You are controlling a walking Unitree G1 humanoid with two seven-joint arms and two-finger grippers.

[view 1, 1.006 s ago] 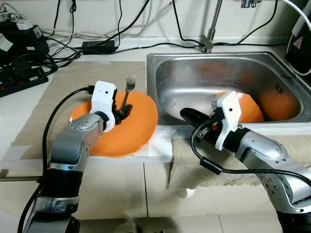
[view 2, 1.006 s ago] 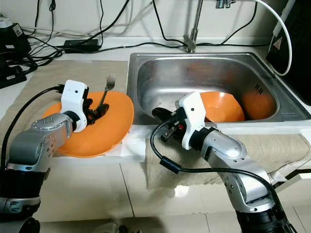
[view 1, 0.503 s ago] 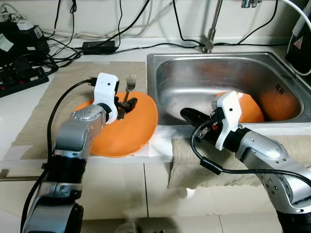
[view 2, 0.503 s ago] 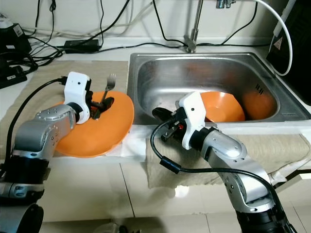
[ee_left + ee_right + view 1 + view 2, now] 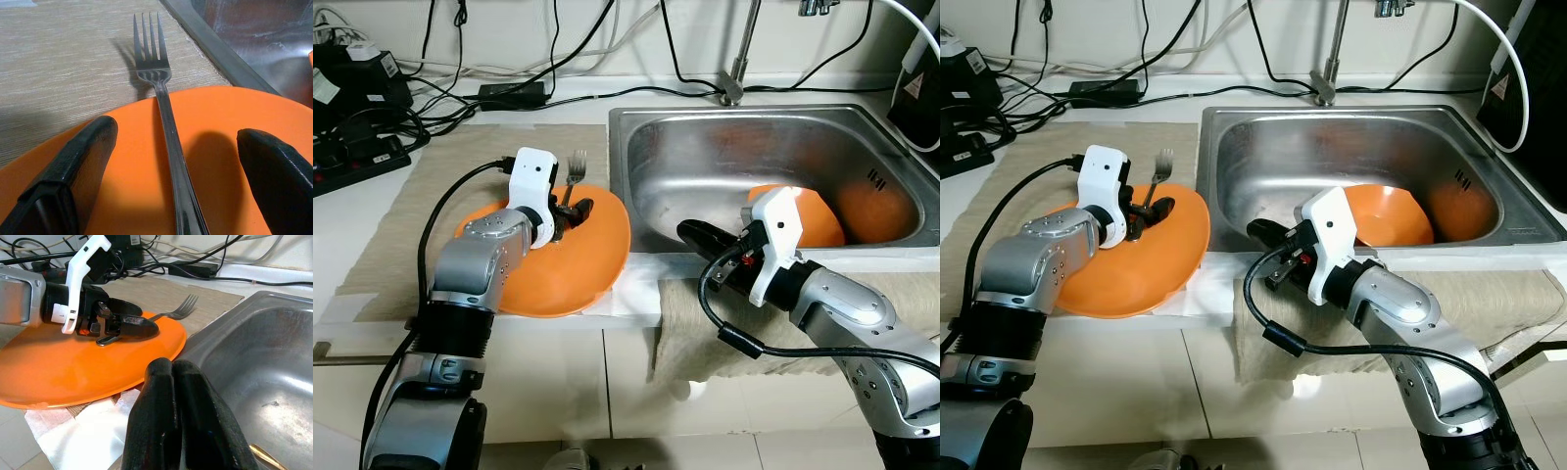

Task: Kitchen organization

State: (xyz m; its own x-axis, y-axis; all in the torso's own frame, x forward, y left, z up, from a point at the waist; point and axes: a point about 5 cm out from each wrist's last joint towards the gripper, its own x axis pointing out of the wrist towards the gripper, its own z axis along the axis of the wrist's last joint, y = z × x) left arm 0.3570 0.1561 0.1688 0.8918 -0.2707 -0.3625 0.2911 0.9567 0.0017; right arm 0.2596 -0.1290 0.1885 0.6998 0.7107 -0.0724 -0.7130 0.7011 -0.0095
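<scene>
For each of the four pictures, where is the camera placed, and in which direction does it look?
Left eye view: on the head, looking down at the counter; both arms show, left hand over the orange plate.
Right eye view: same head, same scene, with the sink.
Left wrist view: looks along open fingers at the fork.
Right wrist view: looks past closed fingers at the left hand.
Shared: plate and fork appear in all four.

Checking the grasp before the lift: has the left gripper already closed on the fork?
No, the left gripper stands open, its fingers apart on either side of the fork.
</scene>
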